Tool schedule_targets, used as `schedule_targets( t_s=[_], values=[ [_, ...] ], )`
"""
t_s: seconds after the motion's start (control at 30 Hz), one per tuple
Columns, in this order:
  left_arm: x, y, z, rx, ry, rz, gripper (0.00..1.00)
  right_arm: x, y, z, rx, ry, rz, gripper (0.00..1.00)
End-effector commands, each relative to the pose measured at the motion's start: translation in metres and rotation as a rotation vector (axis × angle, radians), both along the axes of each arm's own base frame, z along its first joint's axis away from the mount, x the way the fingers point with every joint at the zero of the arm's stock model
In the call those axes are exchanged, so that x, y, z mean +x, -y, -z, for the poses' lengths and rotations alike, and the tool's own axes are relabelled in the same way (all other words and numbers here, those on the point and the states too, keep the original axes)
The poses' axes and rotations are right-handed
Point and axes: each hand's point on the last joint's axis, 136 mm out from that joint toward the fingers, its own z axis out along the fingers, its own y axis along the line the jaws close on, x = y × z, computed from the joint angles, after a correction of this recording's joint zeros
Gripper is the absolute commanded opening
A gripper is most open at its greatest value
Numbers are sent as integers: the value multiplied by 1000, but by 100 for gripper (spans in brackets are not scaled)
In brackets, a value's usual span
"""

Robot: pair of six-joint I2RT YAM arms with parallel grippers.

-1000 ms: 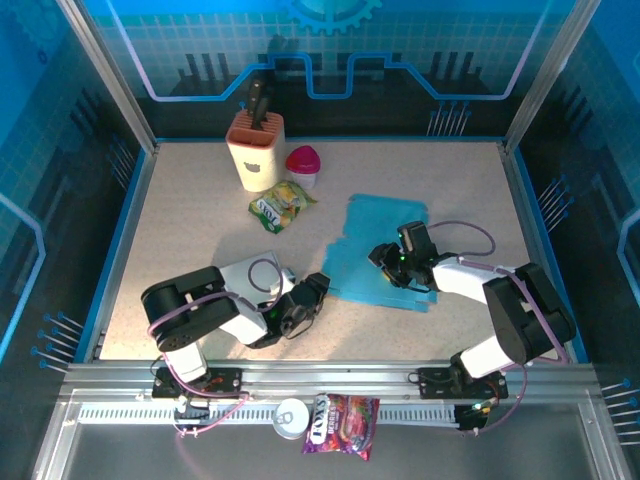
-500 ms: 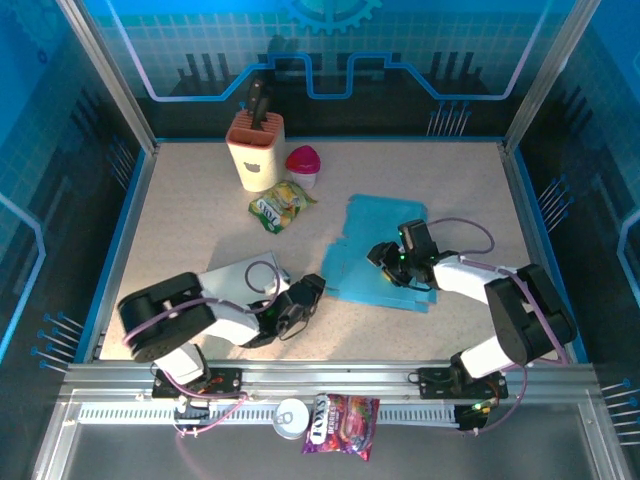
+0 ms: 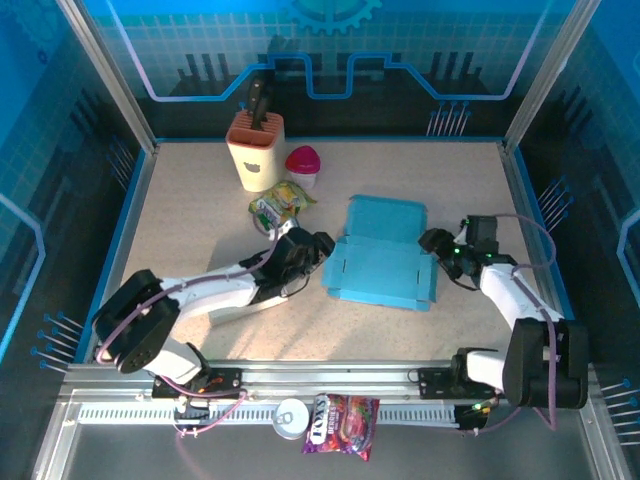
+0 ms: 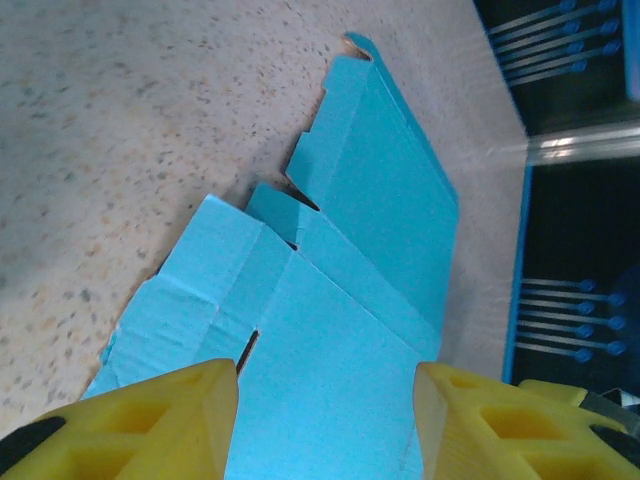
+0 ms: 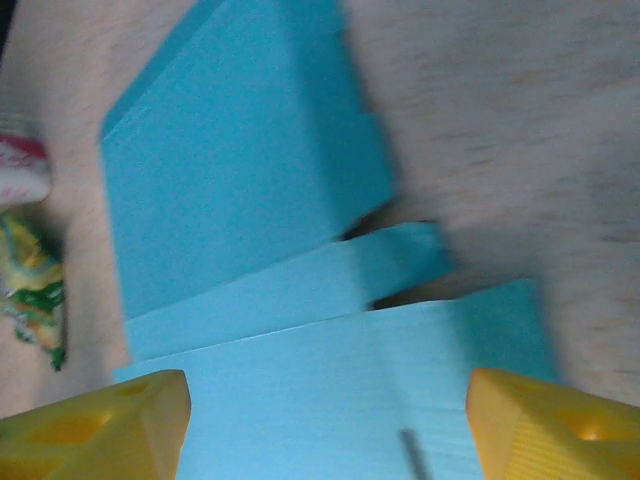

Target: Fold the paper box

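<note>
The blue paper box (image 3: 380, 268) lies open and partly folded in the middle of the table, with its flaps spread out. My left gripper (image 3: 312, 250) is raised at the box's left edge and stands open. In the left wrist view its yellow fingers (image 4: 150, 420) straddle the blue card (image 4: 350, 300) with nothing pinched, around the left gripper (image 4: 325, 425). My right gripper (image 3: 437, 243) sits at the box's right edge, also open. In the right wrist view the blue panels (image 5: 250, 180) spread between and beyond the right gripper (image 5: 325, 430).
A peach knife block (image 3: 255, 150) and a pink-lidded cup (image 3: 303, 165) stand at the back left. A yellow-green snack packet (image 3: 280, 205) lies just behind my left gripper. A tin can (image 3: 291, 417) and a candy bag (image 3: 341, 412) rest on the front rail.
My left arm rose beside the box's left side and shifted a little toward the back. My right gripper pulled back from over the box to its right edge. The box lies less flat.
</note>
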Motion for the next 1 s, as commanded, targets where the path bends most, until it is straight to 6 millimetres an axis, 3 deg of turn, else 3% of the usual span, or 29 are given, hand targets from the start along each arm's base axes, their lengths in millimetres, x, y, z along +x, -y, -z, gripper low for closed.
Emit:
schedule_targets(
  t_s=[0.0,0.13,0.3,0.47,0.63,0.97],
  values=[
    [4,4,24,136,-56,170,50,-16,9,15,6,-58,-66,74],
    [16,13,49,146,-114,237,47,-8,9,33,32,-90,-106,75],
    [19,28,63,143,-140,290,45,1,5,49,61,-114,-144,75],
    [14,35,75,187,-159,318,45,5,-6,46,95,-80,-201,75],
    [14,24,96,256,-189,299,45,11,-19,35,133,-23,-257,74],
    [12,-9,132,401,-271,255,45,15,-13,10,114,24,-246,73]
  ],
)
